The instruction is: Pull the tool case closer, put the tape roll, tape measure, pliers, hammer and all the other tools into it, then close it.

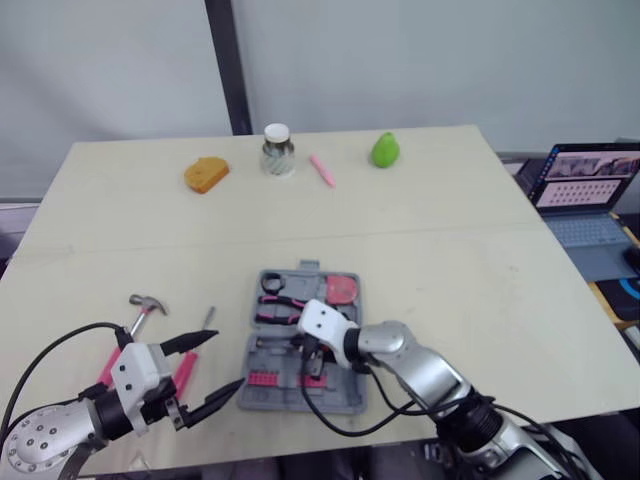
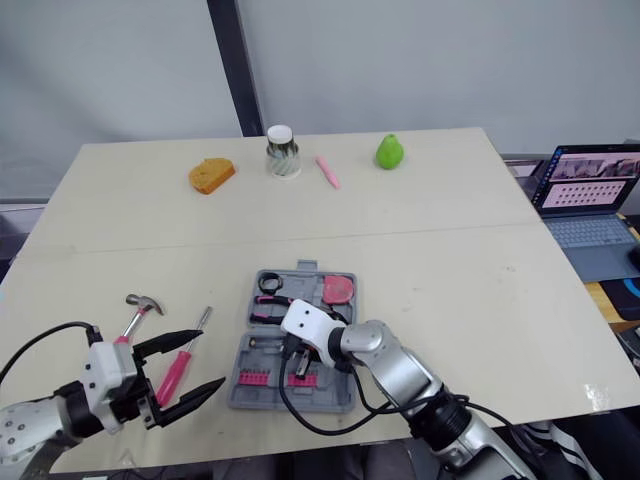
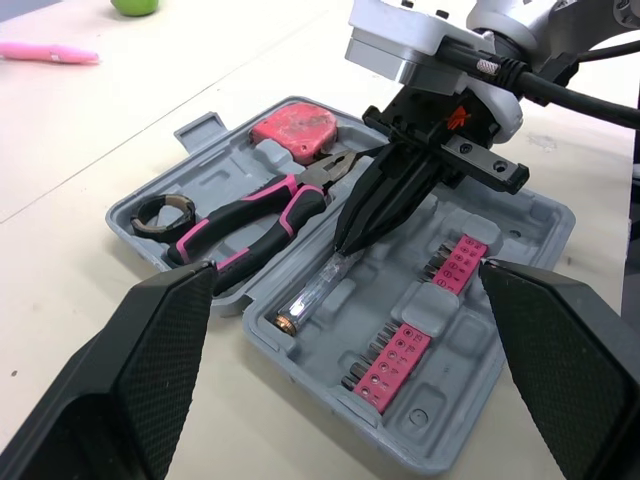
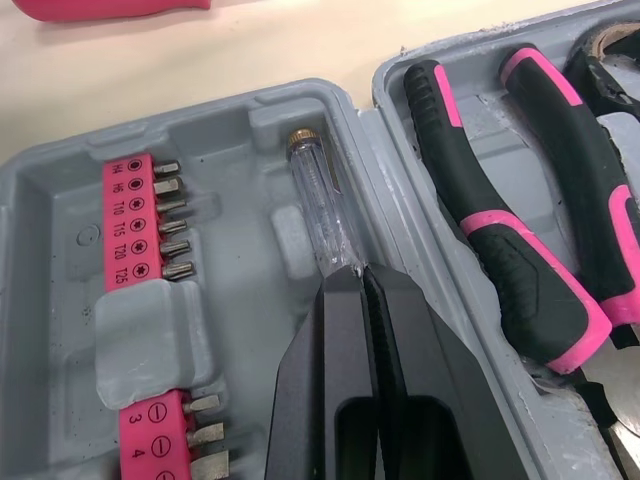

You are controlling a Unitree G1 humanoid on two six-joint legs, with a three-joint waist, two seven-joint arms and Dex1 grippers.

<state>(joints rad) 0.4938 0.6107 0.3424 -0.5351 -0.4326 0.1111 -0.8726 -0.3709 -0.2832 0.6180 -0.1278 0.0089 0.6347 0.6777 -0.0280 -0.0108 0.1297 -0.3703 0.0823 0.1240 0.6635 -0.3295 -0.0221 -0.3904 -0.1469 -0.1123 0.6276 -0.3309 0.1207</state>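
Observation:
The grey tool case lies open near the table's front edge. In it are the pink-and-black pliers, a black tape roll, a red tape measure and pink bit strips. My right gripper reaches down into the case, shut on the tip of a clear test screwdriver that lies in its slot. My left gripper stands open just left of the case. The hammer and a pink-handled screwdriver lie on the table beside it.
Along the far side of the table are a slice of bread, a jar, a pink pen and a green pear. A laptop sits off the table's right edge.

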